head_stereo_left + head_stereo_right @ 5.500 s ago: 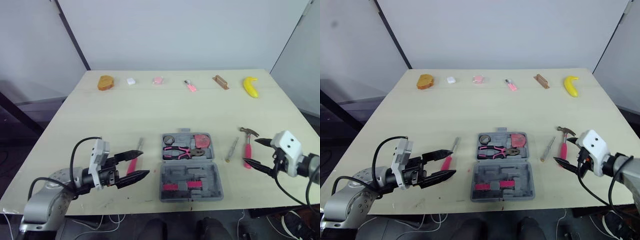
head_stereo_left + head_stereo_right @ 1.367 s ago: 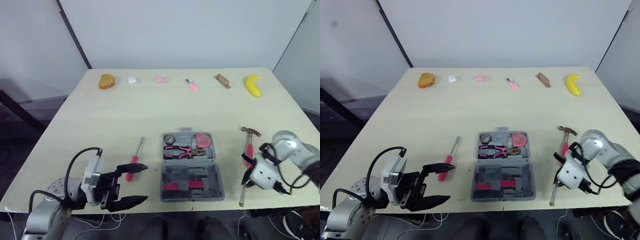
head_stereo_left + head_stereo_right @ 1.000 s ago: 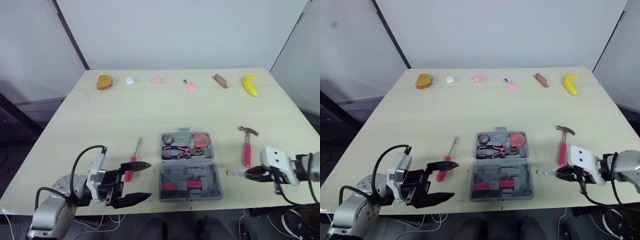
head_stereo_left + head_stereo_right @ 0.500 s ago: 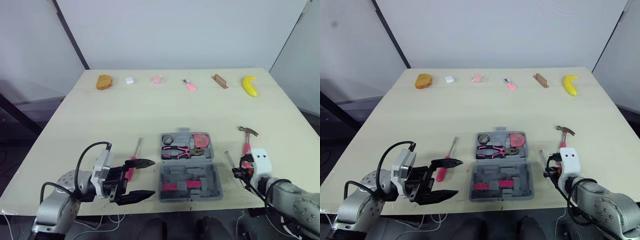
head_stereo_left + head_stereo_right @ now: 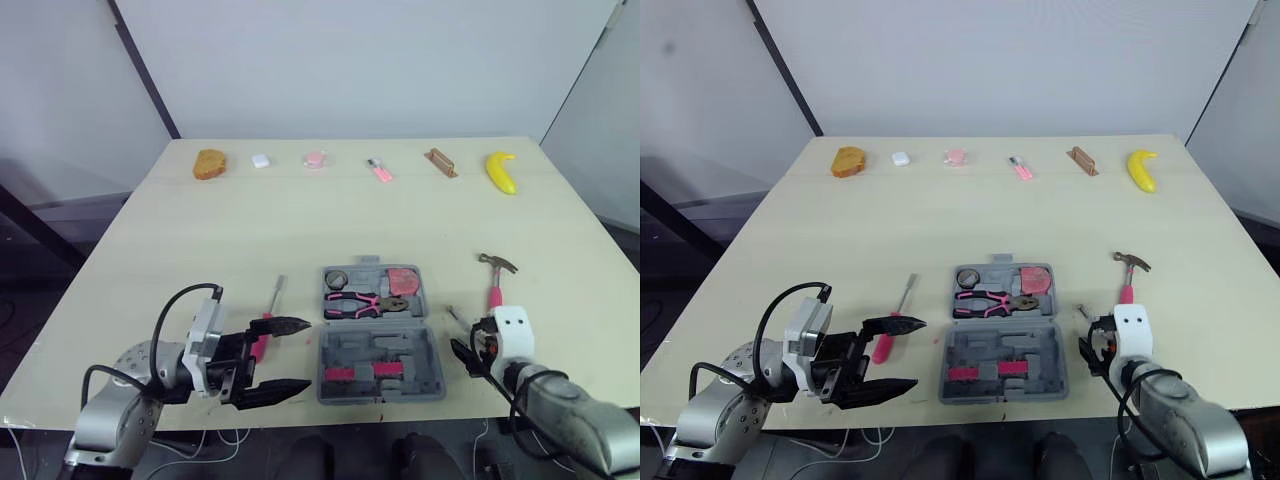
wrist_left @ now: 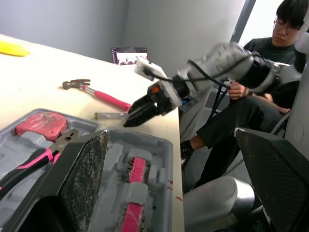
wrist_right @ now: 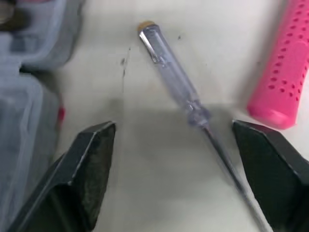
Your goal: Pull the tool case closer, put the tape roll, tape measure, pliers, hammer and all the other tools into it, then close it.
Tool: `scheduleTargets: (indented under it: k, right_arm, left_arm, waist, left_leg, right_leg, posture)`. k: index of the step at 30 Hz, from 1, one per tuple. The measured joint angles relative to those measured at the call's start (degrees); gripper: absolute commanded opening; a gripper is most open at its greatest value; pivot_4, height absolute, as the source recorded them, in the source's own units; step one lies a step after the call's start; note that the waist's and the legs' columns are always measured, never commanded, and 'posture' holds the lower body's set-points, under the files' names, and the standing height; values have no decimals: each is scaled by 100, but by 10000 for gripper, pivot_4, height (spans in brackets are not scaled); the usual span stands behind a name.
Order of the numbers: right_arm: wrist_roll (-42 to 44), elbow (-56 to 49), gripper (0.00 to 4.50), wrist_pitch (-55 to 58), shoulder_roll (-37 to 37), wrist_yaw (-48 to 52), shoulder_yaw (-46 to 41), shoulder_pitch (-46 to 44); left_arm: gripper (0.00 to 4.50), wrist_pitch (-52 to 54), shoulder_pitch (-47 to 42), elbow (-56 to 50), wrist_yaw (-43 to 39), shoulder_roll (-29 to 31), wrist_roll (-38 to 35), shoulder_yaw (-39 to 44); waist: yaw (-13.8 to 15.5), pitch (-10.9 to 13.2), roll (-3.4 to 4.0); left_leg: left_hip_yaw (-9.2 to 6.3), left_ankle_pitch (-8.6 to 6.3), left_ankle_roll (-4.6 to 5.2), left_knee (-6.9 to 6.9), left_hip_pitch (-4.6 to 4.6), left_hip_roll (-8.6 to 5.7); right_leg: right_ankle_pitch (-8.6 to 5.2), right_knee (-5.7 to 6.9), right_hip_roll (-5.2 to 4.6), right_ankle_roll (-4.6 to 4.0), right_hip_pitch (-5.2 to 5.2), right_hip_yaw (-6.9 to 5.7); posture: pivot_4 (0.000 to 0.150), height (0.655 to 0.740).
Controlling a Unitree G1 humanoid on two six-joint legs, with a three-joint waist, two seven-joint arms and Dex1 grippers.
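Right gripper (image 7: 174, 128) is spread wide and empty. It hovers over the clear screwdriver (image 7: 176, 79), which lies loose on the table (image 5: 300, 220) just right of the tool case (image 5: 380, 335). The hammer (image 5: 493, 285) sits a bit further right of the case. Left gripper (image 5: 300, 353) is wide too, holding nothing, just left of the case by the pink screwdriver (image 5: 262, 335). The case is open and near the robot, with the pliers (image 5: 362, 302), a round grey thing (image 5: 338, 277) and a red thing (image 5: 405, 278) inside. I'd call it roughly halfway: both screwdrivers, the hammer and shutting the lid are left.
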Motion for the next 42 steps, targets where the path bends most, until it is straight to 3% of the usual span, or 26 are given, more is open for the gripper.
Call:
scheduleTargets:
  k: [7, 13, 17, 28, 34, 39, 42]
  right_arm:
    - [-498, 504, 36948, -1081, 109, 526, 156, 141]
    - [-643, 840, 19065, -1509, 177, 774, 13, 144]
    - [-821, 1131, 220, -1971, 214, 921, -89, 197]
    - [-870, 1163, 220, -2338, -93, 1685, -196, 239]
    - [-21, -272, 220, -1249, -1232, 2514, -427, -432]
    - [1294, -1430, 220, 1062, -2904, 3268, 5, -2766]
    - [1670, -1635, 220, 2127, -2990, 3438, 862, -4026]
  left_arm:
    - [45000, 1, -82, 2, 22, -16, 0, -16]
    - [45000, 0, -133, 51, 14, -16, 0, -15]
    - [45000, 0, -134, 62, -6, -16, -1, -15]
    - [45000, -20, -268, 167, 78, -183, -14, -1]
    - [45000, 236, -238, 2, 728, -373, -341, 309]
    - [45000, 125, -66, 123, 754, -320, -448, 744]
    - [45000, 420, 3, 387, 327, 69, -743, 995]
  waist:
    - [3, 0, 0]
    - [5, 0, 0]
    - [4, -3, -5]
    - [9, 0, -1]
    - [-5, 7, 6]
    - [1, 14, 13]
    - [17, 11, 0]
  left_leg:
    - [-1, 0, 0, 0, 0, 3]
    - [-1, 0, 0, 0, 0, 3]
    - [-1, 0, 0, -1, 3, 4]
    - [1, 0, 0, 0, 3, 5]
    - [-3, 0, 0, 1, 4, 10]
    - [-15, 0, 0, -1, -3, 11]
    - [-42, 0, 0, -4, -10, 11]
  right_leg:
    - [0, 0, 2, -1, 0, 0]
    - [0, 0, 2, -1, 0, 0]
    - [0, 0, 2, -1, 1, 0]
    - [0, 0, 2, -1, 2, 2]
    - [1, 2, 3, -1, 2, 0]
    - [0, 1, 5, -6, -5, -12]
    - [-8, -2, 2, -20, -5, -39]
  posture:
    - [1500, 7400]
    - [1500, 7400]
    - [1500, 7400]
    - [1500, 7400]
    - [1500, 7400]
    - [1500, 7400]
    - [1500, 7400]
